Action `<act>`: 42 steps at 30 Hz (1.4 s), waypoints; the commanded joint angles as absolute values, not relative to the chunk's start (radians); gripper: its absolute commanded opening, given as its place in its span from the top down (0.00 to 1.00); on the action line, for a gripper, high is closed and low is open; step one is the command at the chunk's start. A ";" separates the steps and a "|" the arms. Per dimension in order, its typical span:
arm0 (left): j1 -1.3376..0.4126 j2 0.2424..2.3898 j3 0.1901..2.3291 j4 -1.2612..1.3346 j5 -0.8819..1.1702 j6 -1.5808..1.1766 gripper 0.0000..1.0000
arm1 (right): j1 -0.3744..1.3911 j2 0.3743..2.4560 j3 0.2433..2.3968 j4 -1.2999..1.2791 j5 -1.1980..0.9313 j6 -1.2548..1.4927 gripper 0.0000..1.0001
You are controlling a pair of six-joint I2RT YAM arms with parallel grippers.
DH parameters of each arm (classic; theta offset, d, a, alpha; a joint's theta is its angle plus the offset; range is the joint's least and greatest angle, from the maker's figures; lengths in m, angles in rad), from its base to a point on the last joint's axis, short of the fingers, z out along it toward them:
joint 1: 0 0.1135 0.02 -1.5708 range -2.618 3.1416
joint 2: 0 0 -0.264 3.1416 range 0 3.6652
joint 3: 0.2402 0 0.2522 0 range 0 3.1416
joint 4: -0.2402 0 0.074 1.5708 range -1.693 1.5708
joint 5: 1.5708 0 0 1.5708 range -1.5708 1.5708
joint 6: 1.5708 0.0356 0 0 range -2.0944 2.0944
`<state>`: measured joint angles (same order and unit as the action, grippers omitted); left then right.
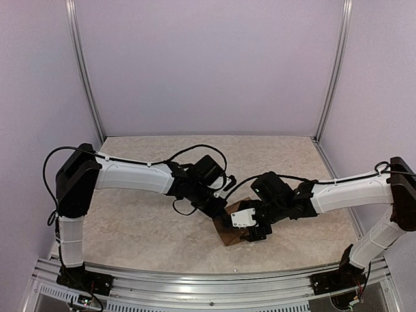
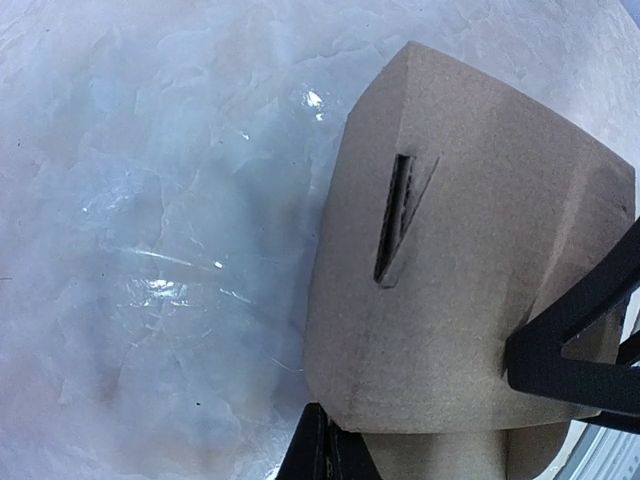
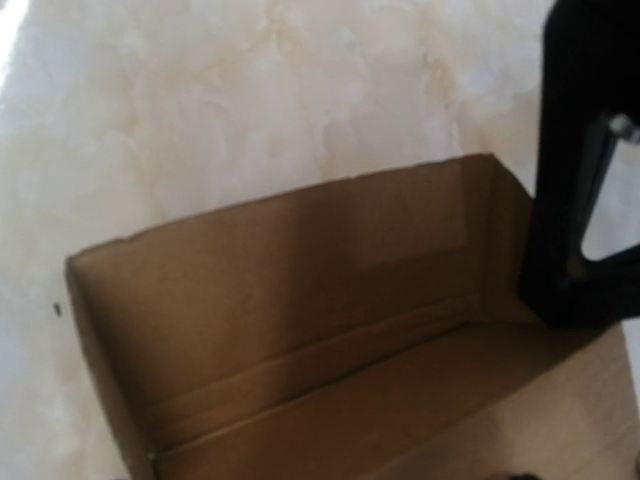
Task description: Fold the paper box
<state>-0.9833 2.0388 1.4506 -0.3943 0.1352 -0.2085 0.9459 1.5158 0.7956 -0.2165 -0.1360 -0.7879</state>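
Observation:
The paper box is brown cardboard, partly formed, on the table between my two grippers. In the left wrist view a flap of the box with a narrow slit fills the right side. It covers my left gripper except two closed black fingertips at its near edge. In the right wrist view I look into the open box, with walls raised around a floor panel. My right gripper hangs over the box and its fingers are hidden. A black finger of the other arm stands at the box's right wall.
The beige marbled table is ringed by pale walls with metal posts. An aluminium rail runs along the near edge. Black cables loop above the left wrist. A black bar of the right gripper crosses the flap's right edge.

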 commanded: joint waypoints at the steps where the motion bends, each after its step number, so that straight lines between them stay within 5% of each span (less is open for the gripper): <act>1: -0.984 2.039 1.555 -0.292 0.222 -0.283 0.99 | 0.959 1.559 0.761 -0.312 -0.182 -0.767 0.20; 29: -0.973 1.918 1.404 -0.278 0.095 -0.258 0.79 | 0.941 1.565 0.765 -0.315 -0.173 -0.749 0.21; 42: -0.974 1.716 0.983 -0.088 0.071 -0.328 0.77 | 0.941 1.574 0.771 -0.320 -0.175 -0.757 0.20</act>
